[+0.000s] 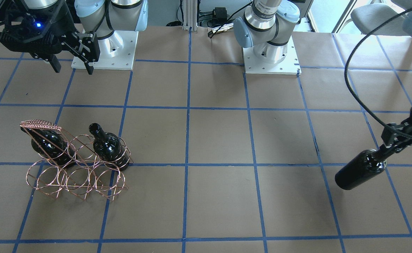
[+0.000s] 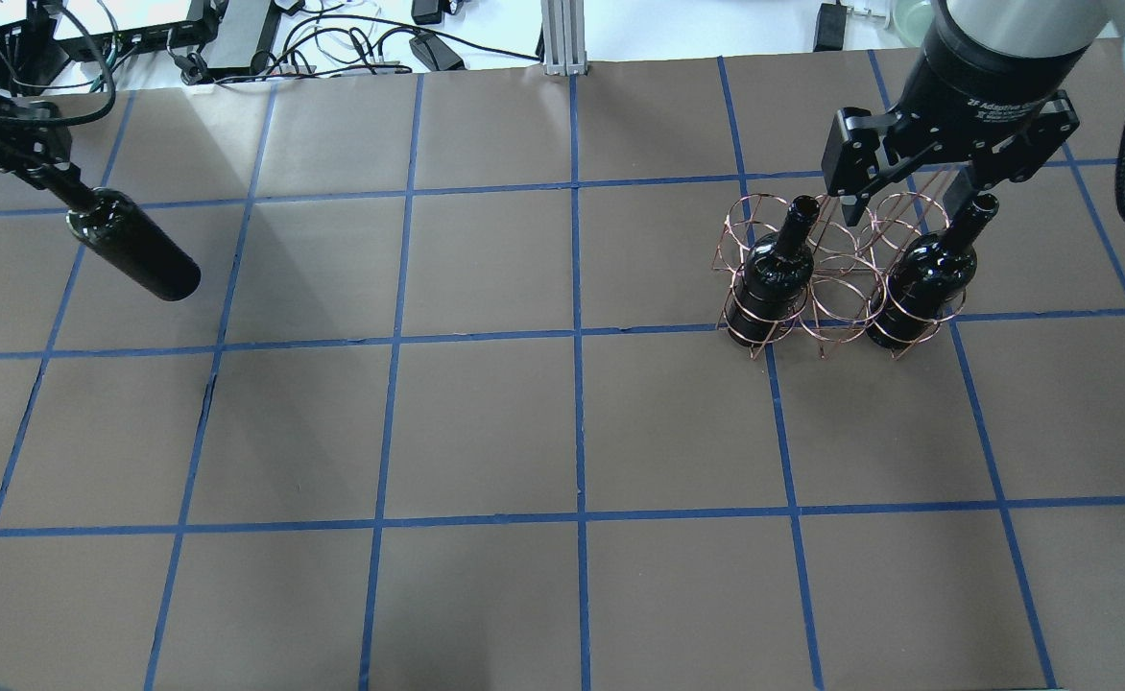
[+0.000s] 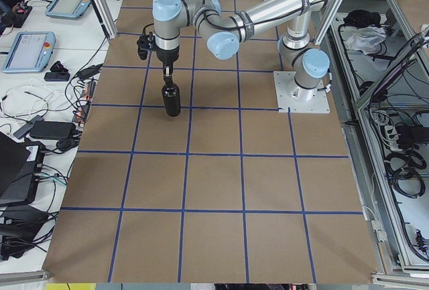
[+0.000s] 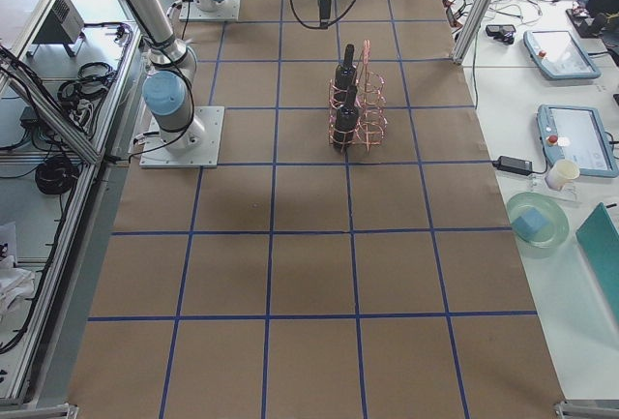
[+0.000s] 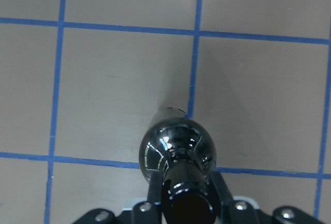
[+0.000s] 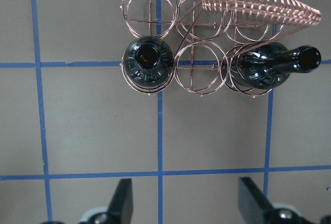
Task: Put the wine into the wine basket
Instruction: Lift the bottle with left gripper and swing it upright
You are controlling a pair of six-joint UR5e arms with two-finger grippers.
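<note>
My left gripper (image 2: pixel 56 180) is shut on the neck of a black wine bottle (image 2: pixel 137 250), which hangs above the table at its left end. It also shows in the front view (image 1: pixel 361 171) and in the left wrist view (image 5: pixel 177 149). The copper wire wine basket (image 2: pixel 818 296) stands on the right half of the table, its wrapped handle (image 6: pixel 258 4) on top. Two more black bottles (image 6: pixel 147 63) (image 6: pixel 261 72) stand neck-up in its end hoops; the middle hoops are empty. My right gripper (image 2: pixel 903 209) is open and empty above the basket, apart from it.
Brown paper with a blue tape grid covers the table (image 2: pixel 486 422). Both arm bases (image 1: pixel 104 49) (image 1: pixel 271 52) are bolted along the robot's edge. Cables and electronics (image 2: pixel 236 38) lie beyond the far edge.
</note>
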